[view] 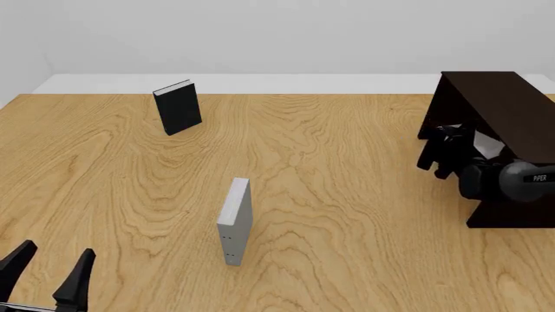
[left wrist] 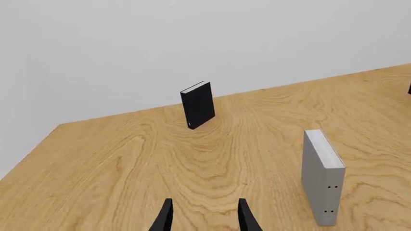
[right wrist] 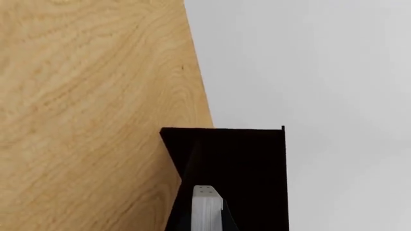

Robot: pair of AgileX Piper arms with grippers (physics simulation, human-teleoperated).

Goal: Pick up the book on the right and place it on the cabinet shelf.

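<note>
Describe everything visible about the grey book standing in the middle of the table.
The light grey hardcover book with small dark dots on its spine stands upright on the light wooden table, near its middle. Its cover is plain and matte, its white page edges show along the top, and two pairs of dots sit low on the spine, which faces the arms' side. Only the table touches it. The open left gripper sits apart from it toward the near left, and the black-covered book stands farther back.

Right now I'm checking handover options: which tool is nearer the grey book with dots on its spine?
Left. The left tool sits open at the table's near-left edge, a short way from the dotted grey book. The right tool is far right at the cabinet.
</note>
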